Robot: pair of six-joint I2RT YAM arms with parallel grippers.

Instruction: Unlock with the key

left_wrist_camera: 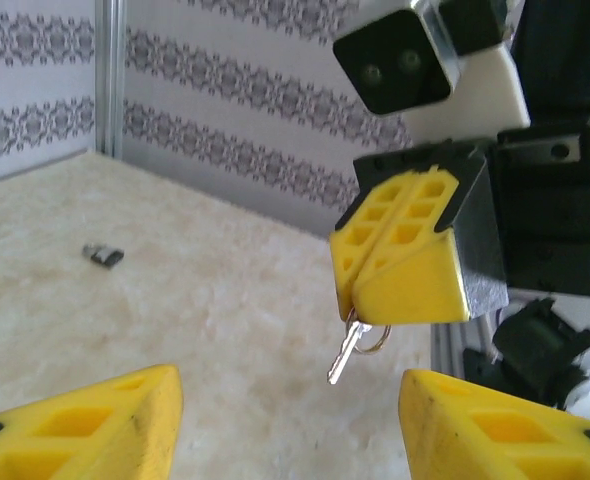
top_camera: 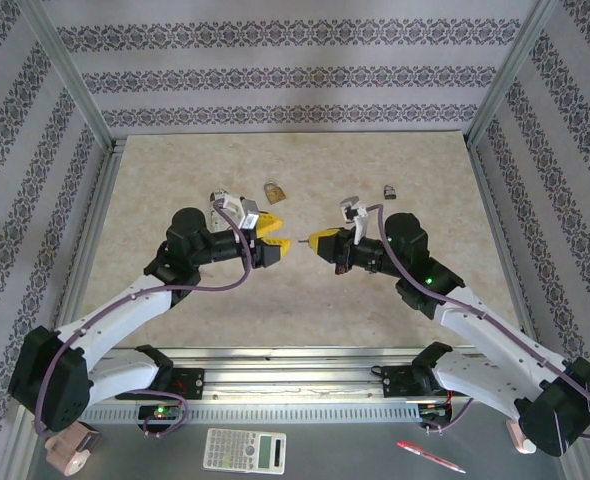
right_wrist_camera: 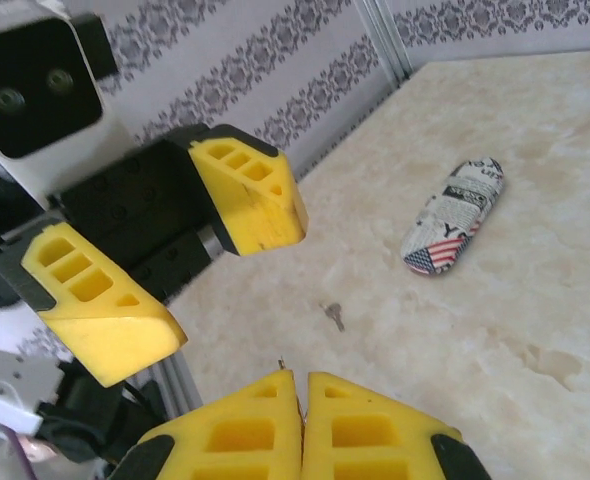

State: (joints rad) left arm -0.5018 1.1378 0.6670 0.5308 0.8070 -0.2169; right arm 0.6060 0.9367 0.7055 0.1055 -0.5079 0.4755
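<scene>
**Key pinched in the right gripper, left gripper open in front of it**

The two arms meet nose to nose over the middle of the table (top_camera: pixel 375 160). The right gripper (top_camera: pixel 316 241) is closed, its yellow fingers (right_wrist_camera: pixel 360 435) pressed flat together, and it pinches the key (left_wrist_camera: pixel 345 352) by the head end. From the left wrist camera the thin pale blade sticks out below the closed fingertips at a slant, with a small wire ring (left_wrist_camera: pixel 373 340) hanging beside it. The key is in the air, clear of the tabletop.

The left gripper (top_camera: pixel 278 235) faces it with its jaws spread apart and nothing between them. Its two fingers (left_wrist_camera: pixel 85 425) stand on either side of the key's line without touching it. From above, the tip of the key points into the gap between the grippers, just short of the left fingertips.

Both locks sit on the table beyond the grippers. The brass padlock (top_camera: pixel 272 190) is behind the left gripper, and the small dark padlock (top_camera: pixel 389 191) lies behind the right one, well apart from the brass one. A newsprint-patterned oblong case (right_wrist_camera: pixel 455 215) lies flat on the table too.

At the near edge, outside the work surface, are a calculator (top_camera: pixel 244 450) and a red pen (top_camera: pixel 430 457).
</scene>
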